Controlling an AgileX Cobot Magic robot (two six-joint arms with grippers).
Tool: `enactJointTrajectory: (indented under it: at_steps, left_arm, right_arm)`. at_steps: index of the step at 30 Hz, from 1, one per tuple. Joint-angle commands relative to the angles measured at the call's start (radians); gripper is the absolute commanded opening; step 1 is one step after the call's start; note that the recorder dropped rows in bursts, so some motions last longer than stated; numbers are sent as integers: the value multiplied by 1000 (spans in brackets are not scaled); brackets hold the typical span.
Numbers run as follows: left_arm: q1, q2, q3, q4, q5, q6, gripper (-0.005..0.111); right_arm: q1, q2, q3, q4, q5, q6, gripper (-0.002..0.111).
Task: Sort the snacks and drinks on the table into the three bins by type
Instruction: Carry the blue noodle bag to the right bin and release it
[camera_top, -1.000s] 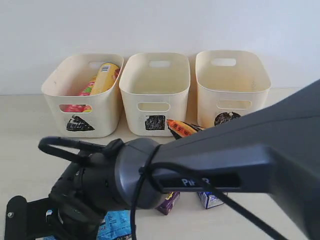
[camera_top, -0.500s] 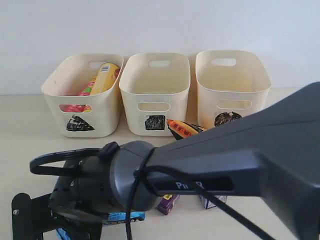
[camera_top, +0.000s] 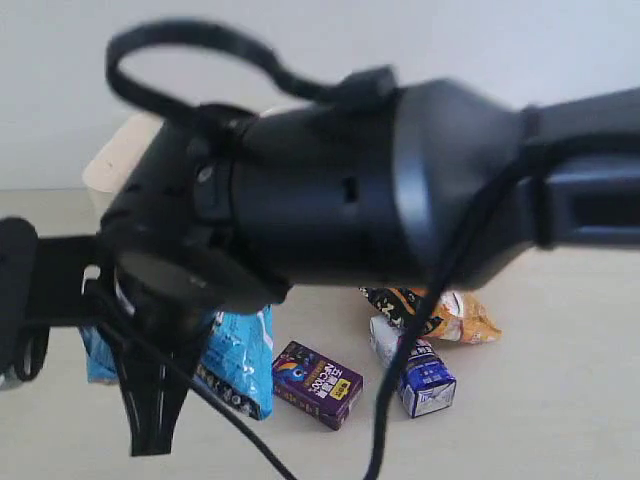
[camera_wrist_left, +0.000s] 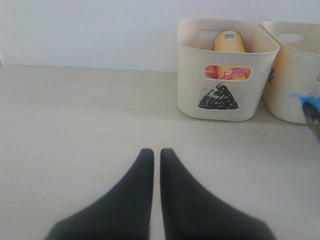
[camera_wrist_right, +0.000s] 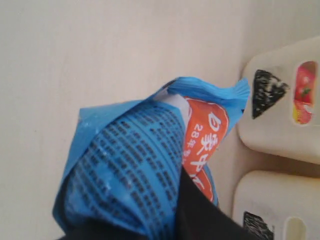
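Exterior view: the right arm crowds the frame above the wide pale beige desk (camera_top: 560, 400). The left wrist view shows the cream plastic tub marked with a black triangle (camera_wrist_left: 192, 85) standing at the back. The right gripper (camera_top: 155, 390) is clenched on the crinkly blue-white packet (camera_top: 235, 355), which seems to hang just above the desk. The left gripper (camera_wrist_left: 152, 162) is clenched and empty. Only thin film is pinched, so it could slip free, or its dangling end could snag a tub rim.
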Motion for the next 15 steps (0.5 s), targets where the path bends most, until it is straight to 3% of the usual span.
enactJointTrajectory:
  at_steps: [1,7,15]
  left_arm:
    - [1,-4,4,-11,1,3,4]
    - [1,-4,4,-11,1,3,4]
    - [1,-4,4,-11,1,3,4]
  right_arm:
    - [-3,-129,3,-17,61,12,0]
    - [-39,-271,3,-116,116,46,0]
    - [-280,-321,3,-98,95,48,0]
